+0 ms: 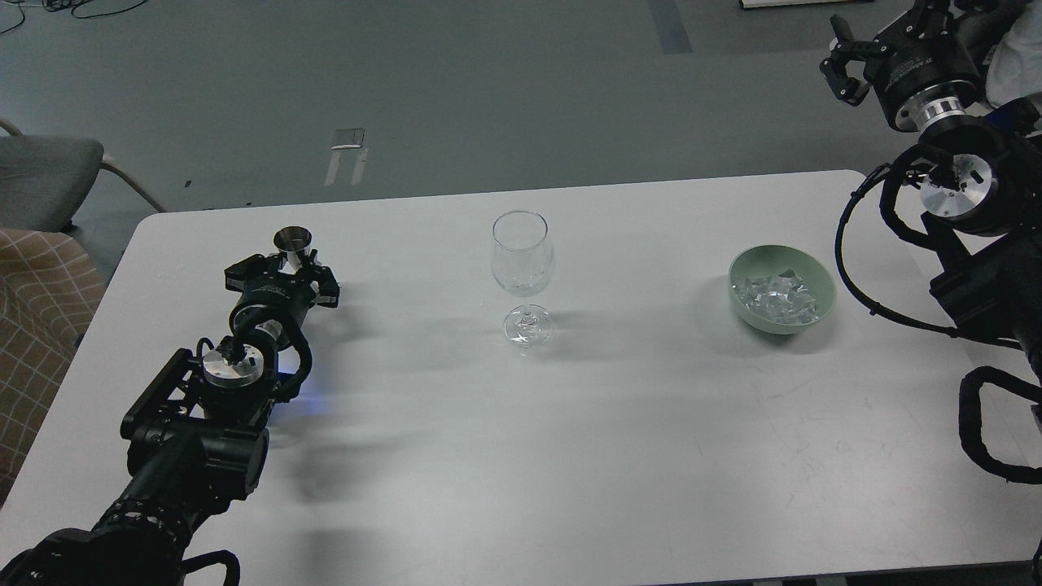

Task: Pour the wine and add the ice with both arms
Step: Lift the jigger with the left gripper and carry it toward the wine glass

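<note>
A clear stemmed wine glass (522, 259) stands upright at the table's middle. Whether any clear wine lies low in its bowl is hard to tell. A green bowl (820, 281) on the right holds several clear ice chunks (773, 296). My left gripper (286, 267) is low over the table's left side. It is shut on a small steel cup (292, 240), which is upright. My right gripper (838, 59) is raised beyond the table's far right corner, open and empty.
The white table (570, 423) has a rounded far edge. A grey chair (41, 167) and a checked cushion (32, 309) stand off its left side. My right arm's cable loops (855, 268) hang just right of the bowl.
</note>
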Motion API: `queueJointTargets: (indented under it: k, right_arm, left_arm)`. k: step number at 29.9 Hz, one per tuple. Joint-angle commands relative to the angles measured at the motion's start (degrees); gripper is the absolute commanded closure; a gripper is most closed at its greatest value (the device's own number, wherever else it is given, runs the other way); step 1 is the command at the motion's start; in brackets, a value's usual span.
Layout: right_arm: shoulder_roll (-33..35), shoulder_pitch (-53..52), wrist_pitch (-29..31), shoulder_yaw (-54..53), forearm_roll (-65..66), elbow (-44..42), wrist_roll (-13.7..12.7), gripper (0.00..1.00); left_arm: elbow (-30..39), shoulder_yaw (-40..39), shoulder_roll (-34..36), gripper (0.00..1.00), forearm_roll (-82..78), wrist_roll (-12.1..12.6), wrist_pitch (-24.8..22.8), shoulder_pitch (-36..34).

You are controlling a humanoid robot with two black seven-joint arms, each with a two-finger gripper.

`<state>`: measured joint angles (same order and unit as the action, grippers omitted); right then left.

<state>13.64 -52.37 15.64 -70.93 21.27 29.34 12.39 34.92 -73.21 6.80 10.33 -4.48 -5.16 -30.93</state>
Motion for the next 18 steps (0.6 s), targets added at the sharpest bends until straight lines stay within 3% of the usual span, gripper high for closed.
queueJointTargets:
  k: [1,18]
  right_arm:
    - [0.0,0.0,0.0,0.0,0.0,0.0,0.0,0.00]
    - [0.1,0.1,0.0,0.0,0.0,0.0,0.0,0.00]
  left_arm:
    - [0.0,0.0,0.1,0.69,0.0,0.0,-0.4,0.1]
    - [0.9,-0.2,0.3,0.79,0.0,0.1,-1.3,-0.2]
